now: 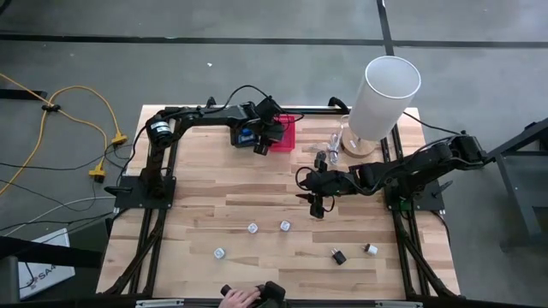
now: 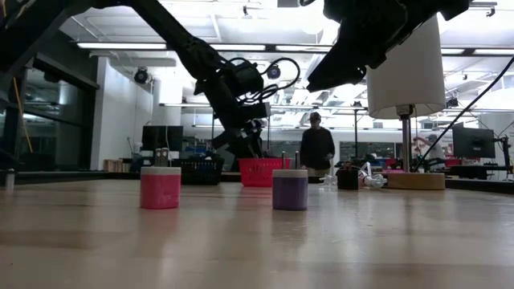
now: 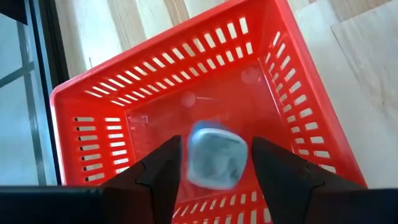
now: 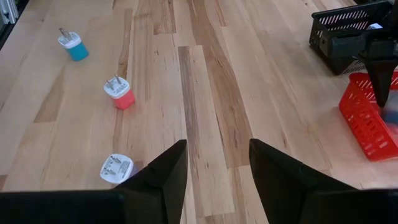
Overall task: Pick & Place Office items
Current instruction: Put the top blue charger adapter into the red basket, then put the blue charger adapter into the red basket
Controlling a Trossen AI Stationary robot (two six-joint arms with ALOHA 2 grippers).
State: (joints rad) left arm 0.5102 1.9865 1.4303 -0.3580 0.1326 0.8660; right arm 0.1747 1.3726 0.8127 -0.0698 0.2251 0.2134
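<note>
- My left jaws [image 3: 213, 165] hang over the red basket [image 3: 93, 102] at the far edge of the table [image 1: 257, 205]. They stand apart, and a small white-and-blue plug [image 3: 214, 154] sits blurred in the gap between them. I read it as just let go and dropping into the basket, but I cannot tell whether a finger touches it.
- My right jaws [image 4: 217, 165] hover over bare wood near the table's middle, released and holding nothing.
- From the right wrist view, three more plugs lie ahead of those jaws: a white plug [image 4: 116, 168] just beside one finger, a red plug [image 4: 119, 93] farther on, and a teal plug [image 4: 74, 46] beyond that, all apart from one another.
- In the high view, other small pieces are scattered along the near half, among them a black plug [image 1: 338, 256].
- Handling, as I judge it: the plugs look like light, hard plastic cubes with smooth sides, so they may twist or pop out under an off-centre pinch. They are not fragile.
- I would close across two flat opposite faces of the body, low and centred, and stay off the metal prongs, which stick up on the red and teal ones.
- The white plug stands upright, so its flat faces need a squared approach.
- A person's hand [image 1: 240, 296] rests at the near edge, well apart from both jaws.
</note>
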